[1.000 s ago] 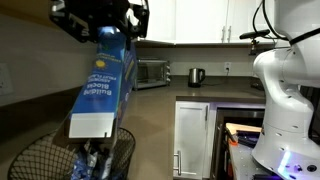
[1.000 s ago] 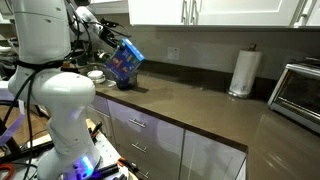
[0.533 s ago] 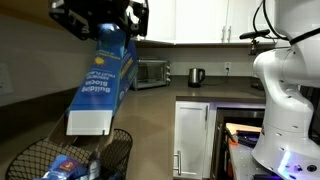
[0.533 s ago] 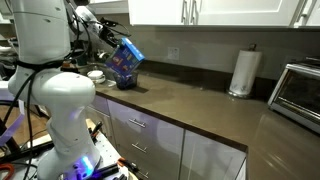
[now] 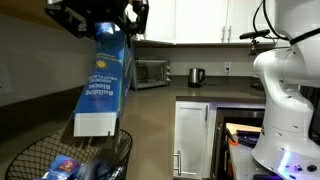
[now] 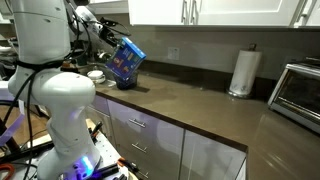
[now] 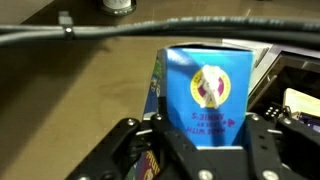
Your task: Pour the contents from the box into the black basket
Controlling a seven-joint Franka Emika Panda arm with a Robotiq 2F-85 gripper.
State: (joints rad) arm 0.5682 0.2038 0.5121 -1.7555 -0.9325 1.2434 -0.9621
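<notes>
My gripper (image 5: 103, 22) is shut on the upper end of the blue box (image 5: 102, 85). The box hangs tilted, its open brown-flapped end down over the black basket (image 5: 30, 162). Small blue packets (image 5: 68, 167) lie inside the basket. In an exterior view the box (image 6: 125, 62) is held over the basket (image 6: 124, 83) on the counter. In the wrist view the box's blue face with a yellow emblem (image 7: 207, 95) sits between my fingers (image 7: 205, 135), and the box's printed broad side (image 7: 148, 163) shows below at the left.
A toaster oven (image 5: 151, 72) and kettle (image 5: 196, 76) stand at the far counter. A paper towel roll (image 6: 243, 72) and the toaster oven (image 6: 300, 95) stand further along the counter. White dishes (image 6: 96, 75) sit beside the basket.
The box has swung slightly and lifted a little. Blue packets have dropped from it and now lie in the basket.
</notes>
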